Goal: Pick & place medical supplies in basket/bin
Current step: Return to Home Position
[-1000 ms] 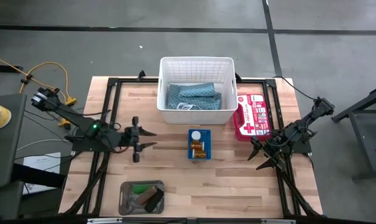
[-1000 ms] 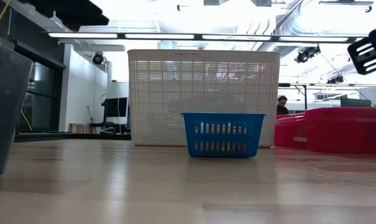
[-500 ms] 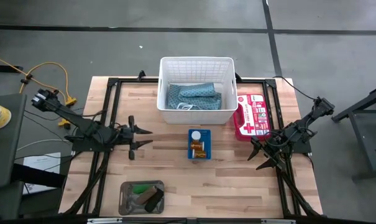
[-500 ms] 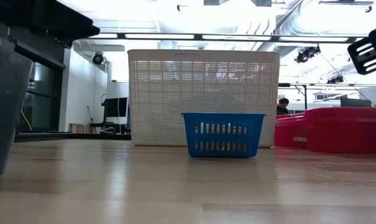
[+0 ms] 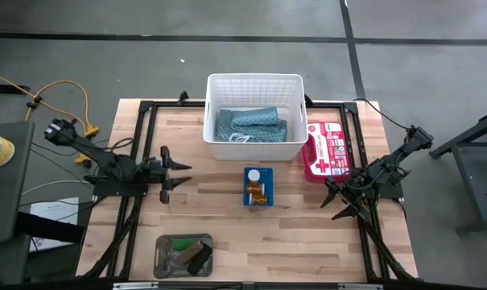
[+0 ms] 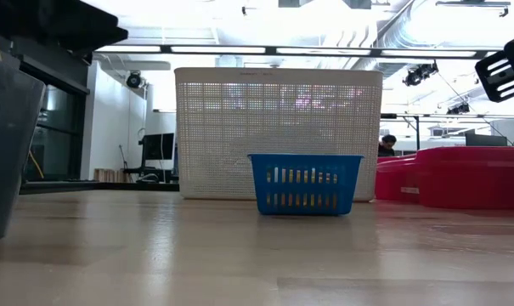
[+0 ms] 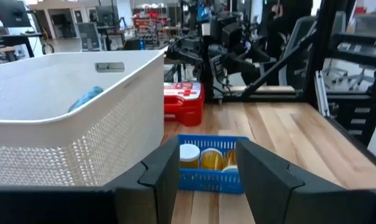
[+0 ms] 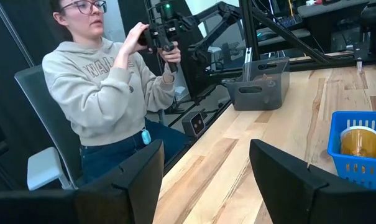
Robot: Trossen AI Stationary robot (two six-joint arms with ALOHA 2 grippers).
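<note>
Cloths (image 5: 251,127) in basket (image 5: 255,80) — L claw (image 5: 184,175) near, spread

Bright, even overhead light covers the pale wooden surface (image 5: 227,221) in the high view; shadows there seem faint. In the low view, ceiling strip lights (image 6: 265,49) glare white behind the large white grid-sided plastic basket (image 6: 278,127), whose near wall looks dimmer.

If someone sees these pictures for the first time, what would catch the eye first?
The large white basket stands out first, at the table's top middle in the high view, with teal-blue cloths folded inside. A red first-aid case lies just right of it, and a small blue basket of vials in front. The left gripper and right gripper are at either side, jaws open.
</note>
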